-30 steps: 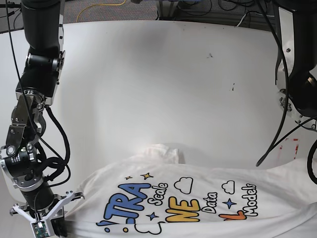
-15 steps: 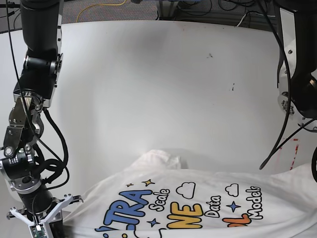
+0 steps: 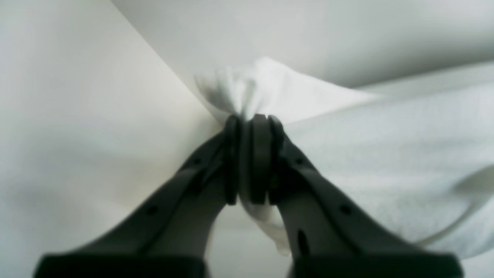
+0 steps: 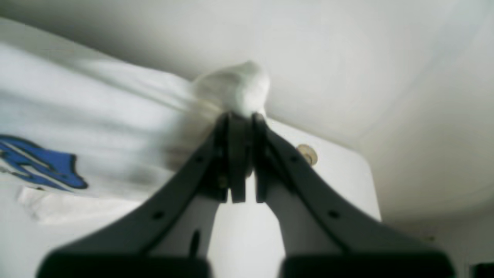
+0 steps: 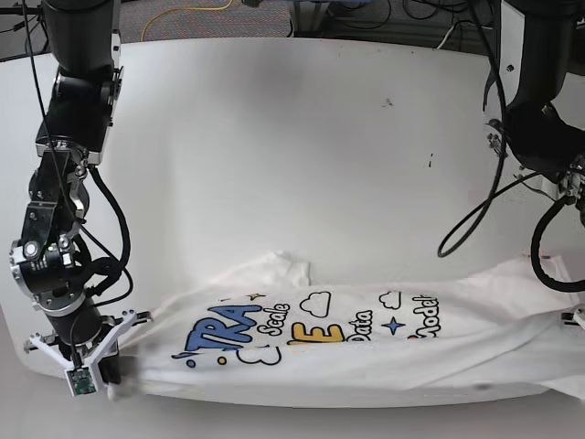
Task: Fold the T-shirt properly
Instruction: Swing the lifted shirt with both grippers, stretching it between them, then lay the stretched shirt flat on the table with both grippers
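Right gripper (image 5: 110,382), lower left of the base view, is clamped on one end of the T-shirt (image 5: 366,338); left gripper (image 3: 250,162) pinches the other end. The shirt's long axis spans left to right, above the table (image 5: 274,137)

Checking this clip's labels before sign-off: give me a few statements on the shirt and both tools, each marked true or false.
1. The left tool is shut on a bunch of the shirt. True.
2. The right tool hangs open above the shirt. False: it is shut on a bunch of white cloth.
3. The print faces up in the base view. True.
4. The shirt is already folded in a neat square. False: it is stretched out wide between the two arms.
5. The shirt lies at the far edge of the table. False: it is at the near edge.
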### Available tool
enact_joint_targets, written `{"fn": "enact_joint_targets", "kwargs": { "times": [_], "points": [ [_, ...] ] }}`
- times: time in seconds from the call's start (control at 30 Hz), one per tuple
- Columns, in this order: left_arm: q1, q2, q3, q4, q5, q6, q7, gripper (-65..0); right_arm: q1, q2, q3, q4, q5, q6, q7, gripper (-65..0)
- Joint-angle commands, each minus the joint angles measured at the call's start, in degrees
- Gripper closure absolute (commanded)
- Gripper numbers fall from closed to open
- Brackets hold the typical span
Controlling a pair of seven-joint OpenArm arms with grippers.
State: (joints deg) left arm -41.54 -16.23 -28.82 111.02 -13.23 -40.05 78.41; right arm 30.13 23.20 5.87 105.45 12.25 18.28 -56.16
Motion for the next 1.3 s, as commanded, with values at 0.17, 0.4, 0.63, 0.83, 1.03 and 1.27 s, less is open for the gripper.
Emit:
{"fn": "enact_joint_targets", "kwargs": {
  "times": [0.17, 0.4, 0.63, 0.83, 1.03, 1.27],
  "points": [
    [6.5, -0.5, -0.5, 4.3, -0.2, 0.1, 0.8, -1.5, -7.1, -1.1, 3.7, 5.9, -0.9, 0.3, -1.3, 0.0],
    [14.4, -0.3, -3.5, 6.0, -2.6, 0.1, 1.6, -1.6, -13.2, -2.3, 5.7, 7.5, -0.3, 0.4, -1.3, 0.0],
    [20.5, 0.0, -5.8, 5.5, -4.1, 0.1, 1.6, -1.6, -16.8, -2.7, 6.4, 7.6, -0.1, 0.2, -1.2, 0.0],
    [27.6, 0.3, -7.8, 3.9, -2.4, 0.1, 0.3, -1.8, -19.4, -2.9, 7.3, 7.5, -0.5, 0.0, -0.9, 0.0],
    [31.2, 1.1, -9.0, 3.3, -2.0, 0.1, -0.6, -2.1, -21.6, -3.2, 8.2, 7.2, -0.4, -0.2, -0.8, 0.0],
    [35.0, 2.3, -11.0, 3.0, -2.4, 0.1, -1.4, -2.2, -23.8, -3.5, 9.7, 6.3, -0.4, -0.3, 0.1, 0.0]
  ]
}}
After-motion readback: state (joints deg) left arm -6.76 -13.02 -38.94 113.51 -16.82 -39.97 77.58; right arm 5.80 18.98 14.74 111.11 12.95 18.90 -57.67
